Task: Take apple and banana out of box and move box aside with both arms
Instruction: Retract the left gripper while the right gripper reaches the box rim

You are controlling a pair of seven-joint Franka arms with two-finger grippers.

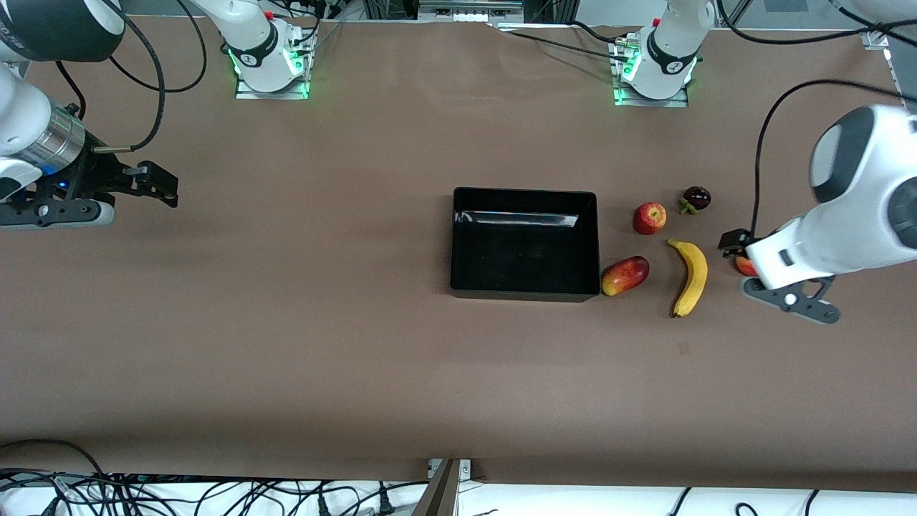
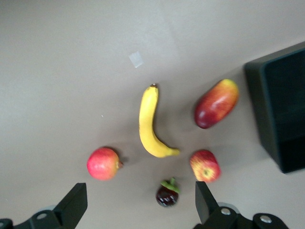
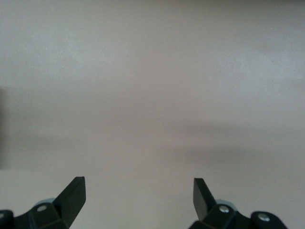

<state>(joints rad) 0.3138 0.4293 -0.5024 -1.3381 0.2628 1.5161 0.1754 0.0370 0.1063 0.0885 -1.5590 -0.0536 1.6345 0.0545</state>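
Note:
The black open-topped box (image 1: 524,290) stands mid-table and looks empty. Toward the left arm's end of it lie the red apple (image 1: 649,218) with a yellowish patch and the yellow banana (image 1: 689,267). My left gripper (image 1: 738,251) is open and empty, in the air over the table just past the banana. Its wrist view shows the gripper (image 2: 140,202) open, with the banana (image 2: 151,125), the apple (image 2: 205,165) and a corner of the box (image 2: 281,109). My right gripper (image 1: 163,183) waits open over bare table at the right arm's end, as its wrist view (image 3: 138,195) shows.
A red-yellow oval fruit (image 1: 625,275) lies against the box's corner. A dark purple fruit with a green stem (image 1: 695,198) lies beside the apple. Another round red fruit (image 2: 102,163) lies mostly hidden under the left hand (image 1: 745,266). A small tape mark (image 1: 683,348) is on the table.

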